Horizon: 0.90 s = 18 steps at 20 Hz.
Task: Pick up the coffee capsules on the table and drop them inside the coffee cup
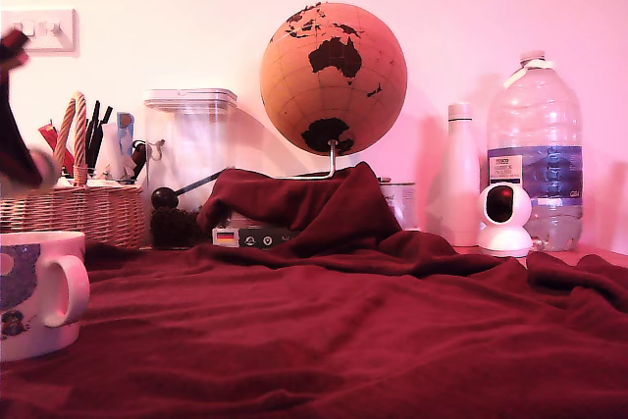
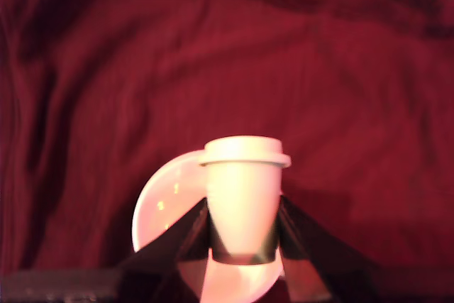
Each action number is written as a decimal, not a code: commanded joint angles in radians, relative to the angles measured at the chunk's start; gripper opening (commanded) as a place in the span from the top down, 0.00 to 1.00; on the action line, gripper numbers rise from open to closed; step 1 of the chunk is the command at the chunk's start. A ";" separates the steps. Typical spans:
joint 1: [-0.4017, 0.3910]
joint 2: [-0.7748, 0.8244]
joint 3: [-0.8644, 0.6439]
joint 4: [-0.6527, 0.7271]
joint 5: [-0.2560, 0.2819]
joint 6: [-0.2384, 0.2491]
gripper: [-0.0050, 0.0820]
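Capsule (image 2: 245, 196) clamped in the hand (image 2: 242, 235), directly above the cup (image 2: 164, 200).
The cup stands on the red-draped tabletop (image 1: 373, 340), in front of the basket (image 1: 78, 213), the capsule's rim pointing away from the hand.

A plain pale wall (image 1: 491, 7) washed in pinkish light — a white switch plate (image 1: 39, 28) upper left.

A white coffee cup (image 1: 34, 291) stands on the red-draped table (image 1: 343, 340); a blurred dark shape, perhaps the arm (image 1: 15, 134), above.
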 commanded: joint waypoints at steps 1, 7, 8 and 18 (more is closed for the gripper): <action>-0.002 0.048 0.043 -0.034 -0.002 0.023 0.75; -0.002 0.193 0.164 -0.173 -0.002 0.066 0.75; -0.002 0.212 0.176 -0.192 -0.002 0.070 0.75; -0.002 0.246 0.188 -0.232 -0.003 0.129 0.75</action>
